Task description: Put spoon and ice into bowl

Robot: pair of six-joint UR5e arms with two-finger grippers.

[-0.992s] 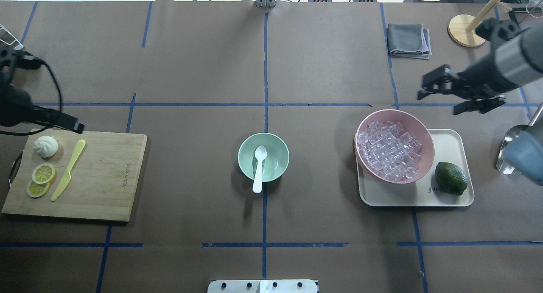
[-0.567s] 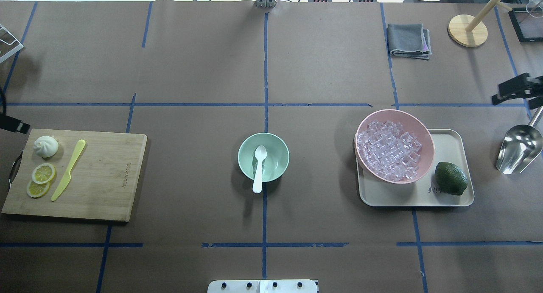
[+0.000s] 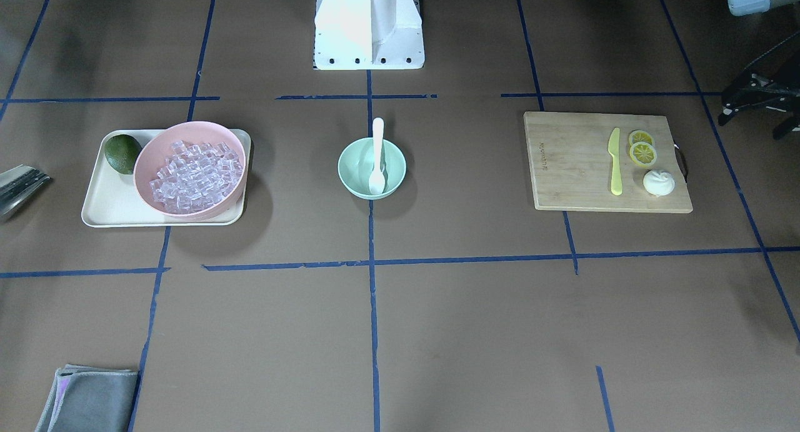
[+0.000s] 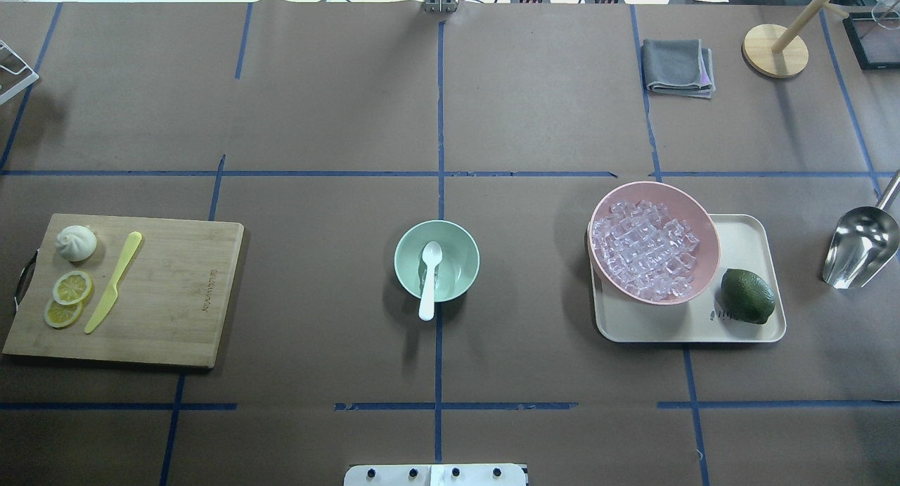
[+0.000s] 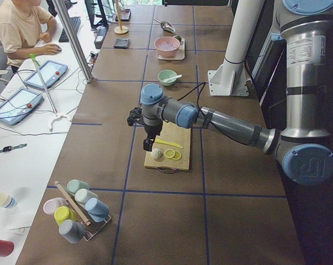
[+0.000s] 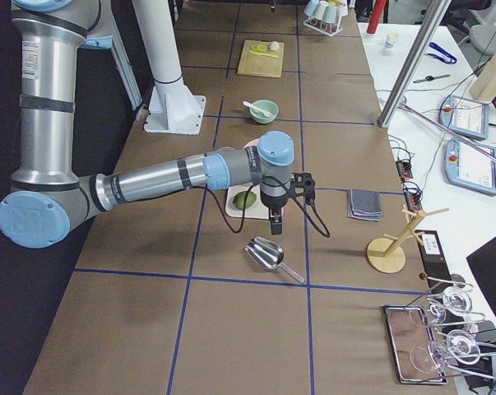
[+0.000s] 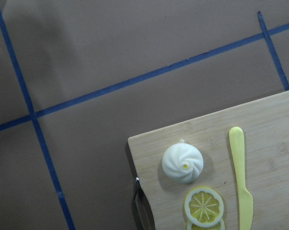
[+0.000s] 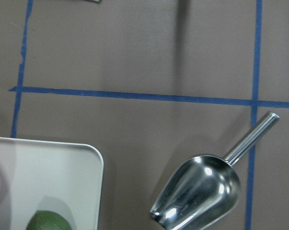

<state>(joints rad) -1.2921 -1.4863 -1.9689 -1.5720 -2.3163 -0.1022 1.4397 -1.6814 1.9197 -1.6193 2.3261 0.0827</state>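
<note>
The white spoon [image 4: 429, 278] lies with its scoop inside the mint-green bowl [image 4: 464, 250] at the table's middle, its handle resting over the near rim; it also shows in the front-facing view [image 3: 377, 150]. The ice [image 4: 645, 250] is heaped in a pink bowl [image 4: 706, 222] on the right. Neither gripper shows in the overhead view. My left gripper [image 3: 753, 97] hovers beyond the cutting board's outer end, and it is open. My right gripper [image 6: 275, 220] hangs above the table between the tray and a steel scoop, and I cannot tell its state.
The pink bowl and a green lime [image 4: 747, 296] sit on a beige tray [image 4: 745, 240]. A steel scoop [image 4: 861, 245] lies right of the tray. A cutting board [image 4: 176, 289] on the left holds a yellow-green knife [image 4: 112, 282], lemon slices and a bun. A grey cloth [image 4: 677, 65] lies far right.
Both arms have pulled outward and left the overhead view, the right one to the right, the left one to the left. Spoon, bowl and ice have not moved.
</note>
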